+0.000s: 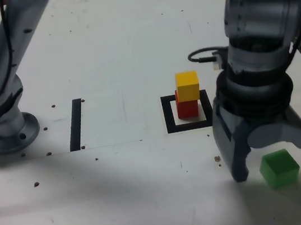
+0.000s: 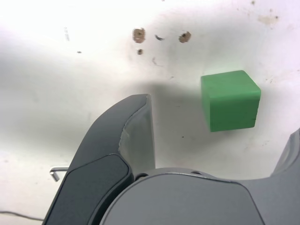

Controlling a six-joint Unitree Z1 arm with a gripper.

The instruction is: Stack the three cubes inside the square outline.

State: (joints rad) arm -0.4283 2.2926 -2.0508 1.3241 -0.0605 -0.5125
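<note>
The yellow cube (image 1: 187, 85) rests on the red cube (image 1: 187, 108), and both stand inside the black square outline (image 1: 169, 115). On the table near the front, at the exterior view's right, lies the green cube (image 1: 279, 168) (image 2: 230, 100). My gripper (image 1: 270, 157) (image 2: 220, 117) hangs just above it, open, with the cube between the spread fingers (image 2: 136, 126) and not touched by either. Nothing is held.
A straight black tape strip (image 1: 76, 124) lies at the exterior view's left of the outline. The arm's grey base (image 1: 6, 134) is bolted at the far left. Small screw holes (image 2: 138, 34) dot the white table (image 1: 118, 49).
</note>
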